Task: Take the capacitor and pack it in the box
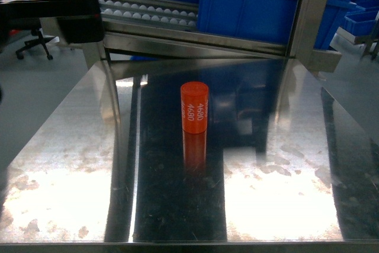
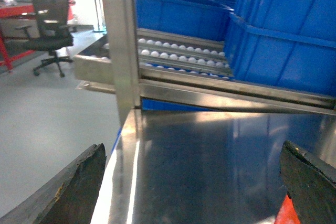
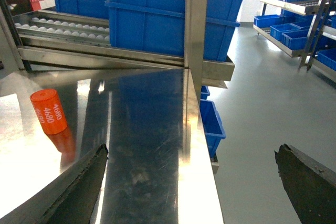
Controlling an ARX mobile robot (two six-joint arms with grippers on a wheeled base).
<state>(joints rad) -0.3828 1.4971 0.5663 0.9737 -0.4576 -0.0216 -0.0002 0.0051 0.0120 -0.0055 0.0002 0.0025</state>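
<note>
One capacitor [image 1: 194,109] is seen: an orange cylinder marked "4680", stood upright near the middle of the steel table [image 1: 71,164], with its reflection below it. No contact with either gripper. The pink box is not seen in any view.

Left gripper [image 2: 202,182]: fingers [image 2: 68,190] spread wide, nothing held; an orange sliver is just visible at its right fingertip. Right gripper [image 3: 191,182]: fingers [image 3: 79,184] likewise spread, nothing held, positioned over the table's right edge, capacitor well off to its left.

Behind the table: a roller conveyor [image 1: 148,13] loaded with at least two large blue bins [image 1: 254,1], and a steel upright post [image 3: 195,30]. One office chair [image 2: 50,27] is on the floor at left. Shelving with more blue bins [image 3: 294,9] is at far right.
</note>
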